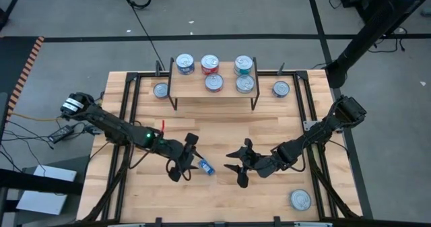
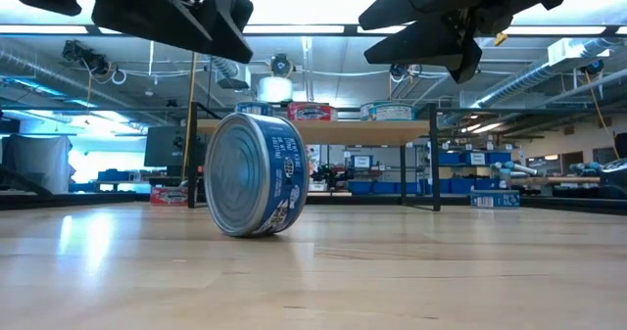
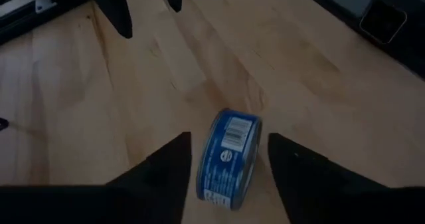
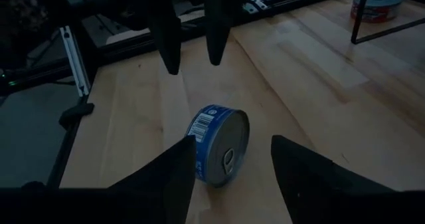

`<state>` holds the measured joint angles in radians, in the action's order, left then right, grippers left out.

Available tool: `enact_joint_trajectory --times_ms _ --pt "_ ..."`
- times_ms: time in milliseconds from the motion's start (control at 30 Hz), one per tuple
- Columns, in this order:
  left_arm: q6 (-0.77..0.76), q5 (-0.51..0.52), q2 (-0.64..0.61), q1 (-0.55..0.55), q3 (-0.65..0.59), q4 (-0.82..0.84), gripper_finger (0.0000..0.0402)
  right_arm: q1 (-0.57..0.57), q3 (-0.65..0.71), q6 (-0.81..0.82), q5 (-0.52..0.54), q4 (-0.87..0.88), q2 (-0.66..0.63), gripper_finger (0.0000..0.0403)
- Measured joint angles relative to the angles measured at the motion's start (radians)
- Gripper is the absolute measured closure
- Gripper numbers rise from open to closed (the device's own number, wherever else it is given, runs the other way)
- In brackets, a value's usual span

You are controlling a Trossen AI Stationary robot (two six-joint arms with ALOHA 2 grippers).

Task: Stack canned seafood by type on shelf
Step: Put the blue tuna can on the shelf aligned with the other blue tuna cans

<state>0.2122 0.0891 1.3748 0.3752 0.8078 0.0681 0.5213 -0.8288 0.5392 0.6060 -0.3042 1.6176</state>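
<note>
In the high view, a blue-labelled tin [image 1: 205,166] lay on its edge near the middle of the tabletop [image 1: 215,129], toward the front edge, between the left gripper [image 1: 187,157] and the right gripper [image 1: 240,165], both with fingers spread and touching nothing. The shelf [image 1: 212,87] stood at the rear edge carrying five tins: one blue, two red, two teal; single tins sat on the tabletop off each end of the shelf, and another [image 1: 300,200] near the front right corner. The low view showed the tin [image 2: 257,174] balanced on its rim, silver end facing the camera's left, with both grippers raised clear above it. The left wrist view showed the tin's [image 3: 227,157] blue side label with a white barcode patch, its other print too small to read, lying between the open fingers [image 3: 166,174]. The right wrist view showed the tin's [image 4: 219,144] pull-tab lid and a barcode on the label, with the left gripper's fingers [image 4: 166,41] hanging beyond it.
</note>
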Motion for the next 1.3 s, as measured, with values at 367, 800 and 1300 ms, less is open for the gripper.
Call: enact_joint_trajectory --times_ms 367,800,1300 --pt "-0.004 0.005 0.102 0.000 0.000 -0.070 0.0133 0.000 0.000 0.003 -0.001 0.006 0.000 0.0198" --pt "0.070 -0.047 0.152 -0.056 0.001 -0.076 0.0133 0.000 0.000 0.000 -0.003 0.013 0.000 0.0199" --pt "0.101 -0.074 0.199 -0.059 0.000 -0.073 0.0168 0.000 0.000 0.000 -0.005 0.021 0.000 0.0197"
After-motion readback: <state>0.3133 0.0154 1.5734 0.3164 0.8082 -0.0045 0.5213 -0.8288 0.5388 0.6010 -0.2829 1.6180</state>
